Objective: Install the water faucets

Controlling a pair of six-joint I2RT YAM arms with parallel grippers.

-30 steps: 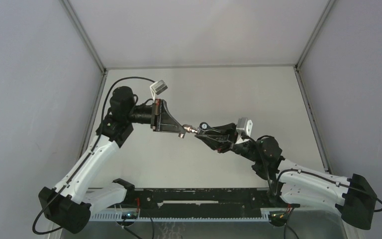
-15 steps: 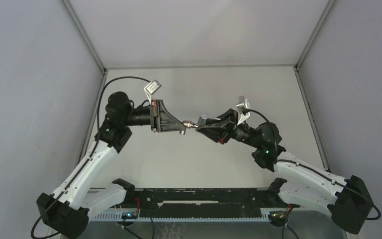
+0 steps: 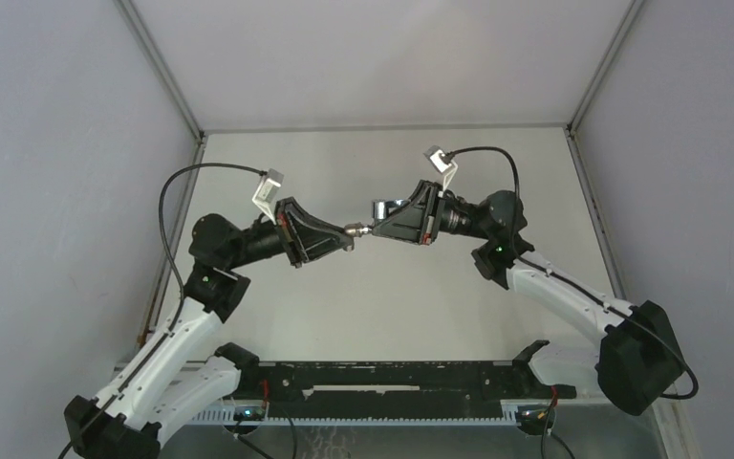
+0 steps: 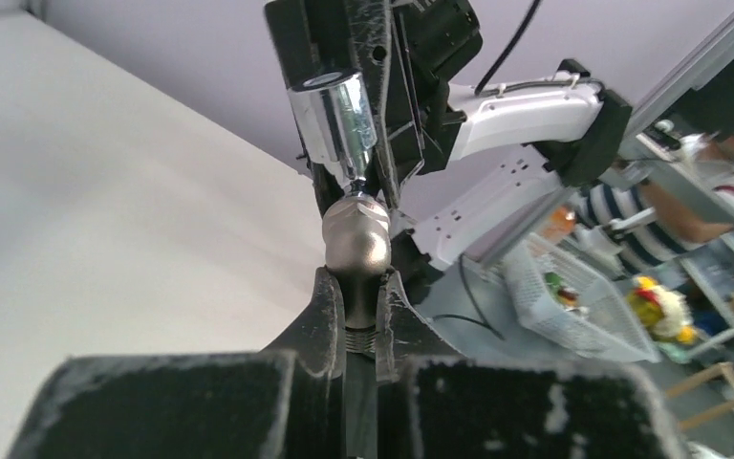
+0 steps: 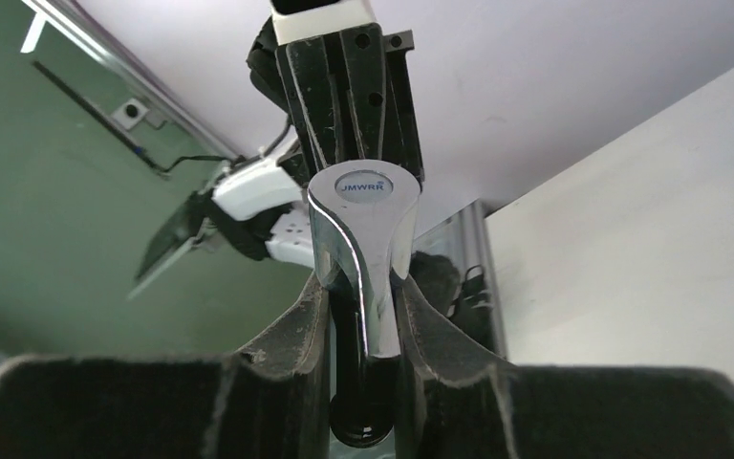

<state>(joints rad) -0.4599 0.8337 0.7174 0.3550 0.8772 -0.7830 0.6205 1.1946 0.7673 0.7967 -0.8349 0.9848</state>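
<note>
Faucet pts (image 4: 334, 120) touching midair (both gripped).

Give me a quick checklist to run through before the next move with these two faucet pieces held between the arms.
1. Left gripper shut on the rounded faucet part: ok.
2. Right gripper shut on the chrome faucet part: ok.
3. The two parts meet end to end between the grippers: ok, the left wrist view shows them touching.
4. The parts' axes are in line: cannot tell; the chrome part looks slightly tilted.
5. The joint has begun to engage: cannot tell, the contact is too small to see.
6. Both parts are held in the air, off the table: ok.
</note>
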